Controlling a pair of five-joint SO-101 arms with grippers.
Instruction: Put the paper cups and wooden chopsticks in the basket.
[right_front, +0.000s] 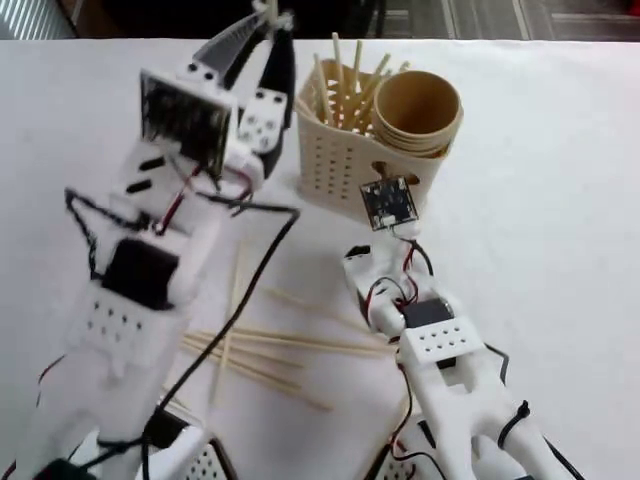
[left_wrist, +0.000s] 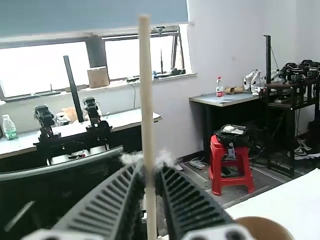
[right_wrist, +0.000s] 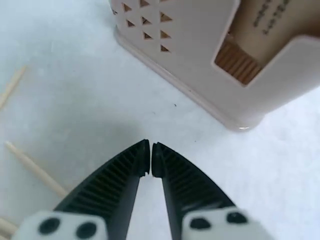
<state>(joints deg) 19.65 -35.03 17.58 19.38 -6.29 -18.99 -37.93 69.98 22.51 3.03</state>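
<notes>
The cream perforated basket (right_front: 345, 160) stands at the table's far middle, holding stacked brown paper cups (right_front: 416, 110) and several wooden chopsticks (right_front: 345, 85). My left gripper (right_front: 262, 25) is raised just left of the basket, shut on one chopstick (left_wrist: 145, 100) that stands upright between its jaws. My right gripper (right_wrist: 150, 157) is shut with nothing in it, low over the white table in front of the basket (right_wrist: 200, 65), whose cutout shows a cup (right_wrist: 260, 30). More chopsticks (right_front: 270, 345) lie scattered on the table between the arms.
The white table (right_front: 560, 220) runs bare to the right of the basket. Cables (right_front: 230, 290) trail from the left arm across the loose chopsticks. Beyond the table's far edge the left wrist view shows a room with desks and a red stool (left_wrist: 231, 165).
</notes>
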